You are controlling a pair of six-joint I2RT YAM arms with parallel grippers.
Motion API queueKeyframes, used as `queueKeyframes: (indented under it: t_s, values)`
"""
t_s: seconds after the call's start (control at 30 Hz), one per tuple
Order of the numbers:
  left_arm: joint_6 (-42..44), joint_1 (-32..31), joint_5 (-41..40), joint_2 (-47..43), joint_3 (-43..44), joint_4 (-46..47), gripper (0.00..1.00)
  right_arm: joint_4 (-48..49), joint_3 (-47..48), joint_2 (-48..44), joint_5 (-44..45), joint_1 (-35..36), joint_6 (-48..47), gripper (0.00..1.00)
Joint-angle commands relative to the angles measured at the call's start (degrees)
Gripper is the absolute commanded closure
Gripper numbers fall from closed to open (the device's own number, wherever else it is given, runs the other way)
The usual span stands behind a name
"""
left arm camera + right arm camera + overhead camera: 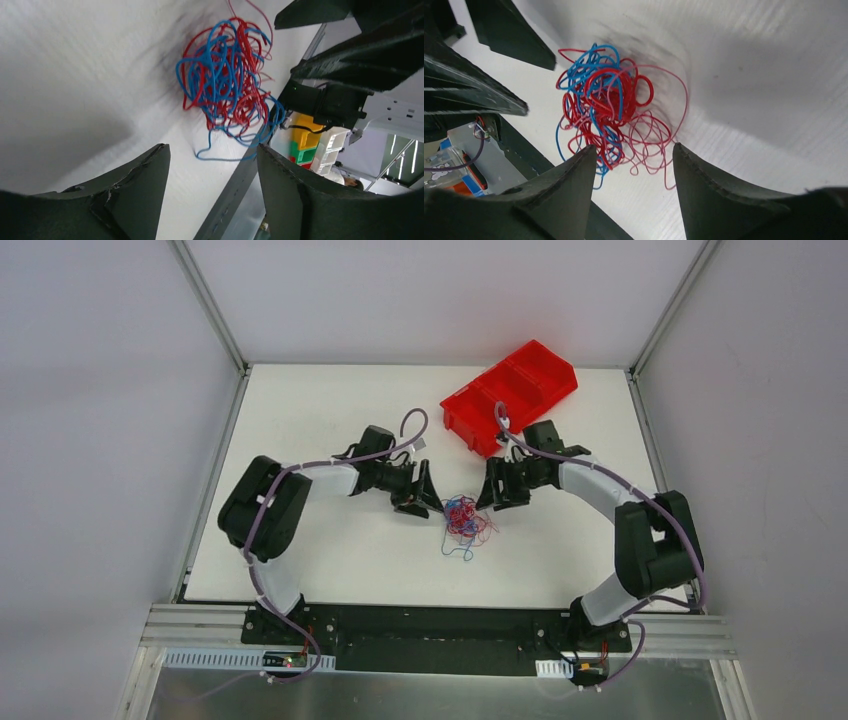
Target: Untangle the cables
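Observation:
The cables [466,520] lie as one curly tangle of thin red, pink and blue wires on the white table, between the two arms. My left gripper [424,498] stands just left of the tangle, and my right gripper [494,492] just right of it. In the left wrist view the left gripper [211,147] is open, nothing sits between its fingers, and the cables [227,85] lie a little beyond the tips. From the right wrist, the right gripper [634,146] is open too, with loops of the cables [604,110] reaching its fingertips.
A red divided bin [510,395] stands at the back right of the table [330,560], behind the right arm. The metal frame rail [430,625] runs along the near table edge. Each wrist view shows the other gripper's dark fingers across the tangle.

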Motion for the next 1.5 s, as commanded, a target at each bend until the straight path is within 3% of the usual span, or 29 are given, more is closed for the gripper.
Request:
queueKeyframes:
  t_s: [0.0,0.3,0.4,0.5,0.57,0.6,0.77,1.03,1.27,1.47]
  values:
    - [-5.6,-2.3,-1.6,6.3,5.3,9.7,0.35,8.0,-0.2,3.1,-0.7,1.6,4.6,0.4]
    - [-10.1,-4.4,-0.6,13.2,6.5,15.6,0.47,10.0,0.2,8.4,3.5,6.7,5.5,0.47]
    - [-9.0,-4.3,0.1,11.2,5.9,15.6,0.75,9.2,0.4,7.9,7.0,7.6,5.5,0.54]
    - [-7.6,-4.1,0.8,6.0,4.5,14.1,1.0,5.7,2.1,7.6,10.6,7.8,3.8,0.71]
    - [-6.5,-3.5,0.9,2.2,3.2,12.6,1.0,2.6,3.5,7.7,13.0,7.8,2.5,0.96]
    - [-5.8,-2.9,0.9,0.2,2.8,11.5,1.0,1.2,4.0,7.6,14.6,7.8,1.7,1.0]
    - [-0.3,3.3,1.1,-10.0,2.0,-0.1,1.0,-3.7,3.0,2.9,23.0,6.0,-3.2,1.0]
    - [13.5,21.4,1.4,-23.2,2.5,-23.8,1.0,-11.1,0.4,-9.6,23.5,-3.0,-10.6,1.0]
    - [29.1,37.9,1.0,-23.5,8.3,-42.9,1.0,-16.3,1.1,-16.0,21.7,-12.1,-16.8,1.0]
    - [39.3,46.7,-2.7,-17.6,15.0,-54.8,1.0,-18.7,1.7,-18.4,20.5,-20.5,-20.9,1.0]
